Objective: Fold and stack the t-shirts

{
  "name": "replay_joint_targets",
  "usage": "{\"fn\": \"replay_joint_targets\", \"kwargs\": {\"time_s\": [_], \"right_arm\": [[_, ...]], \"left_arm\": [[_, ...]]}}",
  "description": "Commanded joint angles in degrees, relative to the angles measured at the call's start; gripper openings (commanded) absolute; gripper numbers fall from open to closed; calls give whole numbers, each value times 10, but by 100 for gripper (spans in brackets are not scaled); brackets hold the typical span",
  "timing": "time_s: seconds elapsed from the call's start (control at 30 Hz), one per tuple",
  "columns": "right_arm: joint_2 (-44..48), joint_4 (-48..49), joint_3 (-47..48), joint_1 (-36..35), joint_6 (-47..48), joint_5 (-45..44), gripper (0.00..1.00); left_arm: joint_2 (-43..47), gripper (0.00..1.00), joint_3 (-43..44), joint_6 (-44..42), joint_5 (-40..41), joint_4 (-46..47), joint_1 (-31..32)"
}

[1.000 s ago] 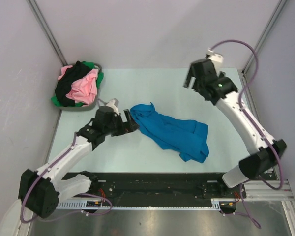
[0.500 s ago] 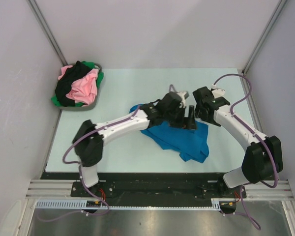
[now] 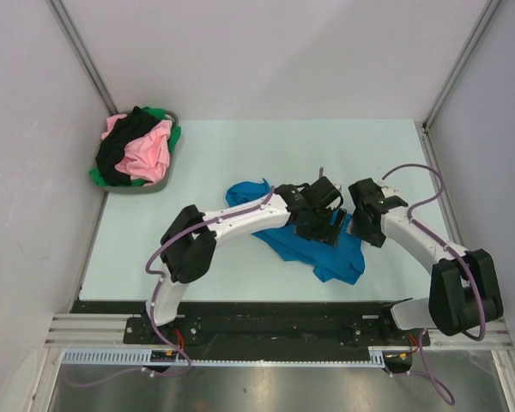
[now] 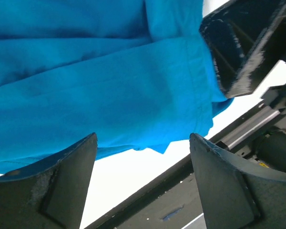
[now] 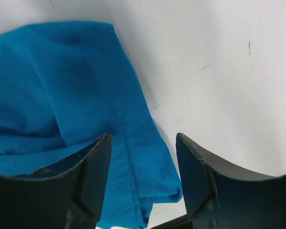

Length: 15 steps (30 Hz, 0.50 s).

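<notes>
The bright blue t-shirt [image 3: 285,243] lies crumpled in the middle of the table. My left gripper [image 3: 324,225] is open just above its right part; in the left wrist view the blue cloth [image 4: 100,81] fills the space beyond my empty fingers. My right gripper [image 3: 358,225] is open over the shirt's right edge, close beside the left one; the right wrist view shows a blue fold [image 5: 133,157] between my spread fingers, not gripped. Pink [image 3: 148,153], black [image 3: 118,150] and green [image 3: 172,133] t-shirts are piled in the basket.
The round grey basket [image 3: 145,189] stands at the back left of the table. Grey walls and metal posts close the back and sides. The rail [image 3: 266,318] with both arm bases runs along the near edge.
My left arm swung from the shirt's left end across to its right part and lowered. My right arm came down from high at the back right to the shirt's right edge.
</notes>
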<state>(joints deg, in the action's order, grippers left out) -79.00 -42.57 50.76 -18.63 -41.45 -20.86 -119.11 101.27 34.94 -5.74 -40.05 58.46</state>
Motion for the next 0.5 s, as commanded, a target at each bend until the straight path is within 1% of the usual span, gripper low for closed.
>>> {"fn": "replay_joint_targets", "kwargs": {"time_s": [0.0, 0.03, 0.17, 0.3, 0.47], "right_arm": [[47, 31, -22, 11, -5, 56, 61], [53, 30, -29, 13, -6, 57, 61], [76, 46, -49, 13, -14, 92, 61], [69, 70, -61, 14, -20, 118, 61], [58, 95, -81, 10, -28, 137, 57]], "left_arm": [[46, 84, -23, -3, 55, -13, 10], [55, 86, -46, -1, 56, 1, 10], [106, 87, -107, 16, 47, 43, -13], [138, 87, -182, 35, 29, 83, -40], [172, 87, -239, 49, 4, 127, -73]]}}
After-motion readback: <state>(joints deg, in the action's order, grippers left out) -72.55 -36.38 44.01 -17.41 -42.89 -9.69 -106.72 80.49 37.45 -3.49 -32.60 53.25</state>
